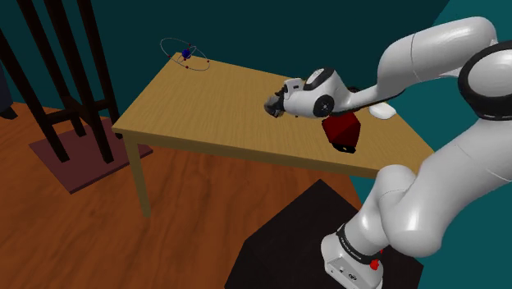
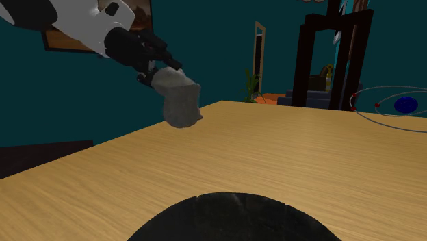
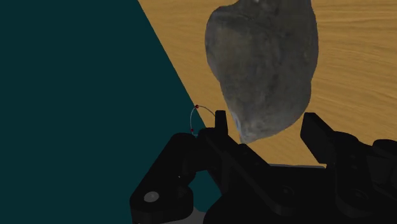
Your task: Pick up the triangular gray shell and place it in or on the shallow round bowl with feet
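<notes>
The all-black two-finger gripper is found closed on the narrow end of a rough grey triangular shell, which is clasped between both fingers. The shell is held over the light wooden table, apparently clear of its top, near the table edge that is seen against the teal wall in the second exterior view. A dark shallow round bowl is recorded on the table at the edge nearest that camera, well apart from the shell. A blue sphere ringed by thin wire hoops is noted at a far corner of the table. A red block and a small white object are seen on the table's side nearest the stand
</notes>
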`<control>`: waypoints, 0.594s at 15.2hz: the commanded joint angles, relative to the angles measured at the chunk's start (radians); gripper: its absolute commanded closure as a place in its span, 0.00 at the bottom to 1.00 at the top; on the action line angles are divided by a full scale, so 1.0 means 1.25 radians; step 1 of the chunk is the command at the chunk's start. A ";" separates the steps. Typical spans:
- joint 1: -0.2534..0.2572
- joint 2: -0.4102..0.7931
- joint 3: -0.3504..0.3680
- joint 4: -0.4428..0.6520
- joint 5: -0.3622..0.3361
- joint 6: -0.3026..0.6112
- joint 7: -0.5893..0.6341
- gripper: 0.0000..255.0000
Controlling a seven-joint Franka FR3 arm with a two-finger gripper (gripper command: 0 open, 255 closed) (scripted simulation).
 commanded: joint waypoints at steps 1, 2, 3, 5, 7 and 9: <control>-0.004 0.015 -0.034 0.024 -0.080 0.032 0.060 1.00; -0.002 0.023 -0.055 0.038 -0.128 0.049 0.100 1.00; 0.000 0.034 -0.075 0.053 -0.182 0.065 0.148 1.00; 0.011 0.058 -0.117 0.087 -0.306 0.094 0.268 1.00; 0.441 0.010 -0.584 0.106 -0.328 0.096 0.220 1.00; 0.545 -0.058 -0.725 0.127 -0.328 0.098 0.142 1.00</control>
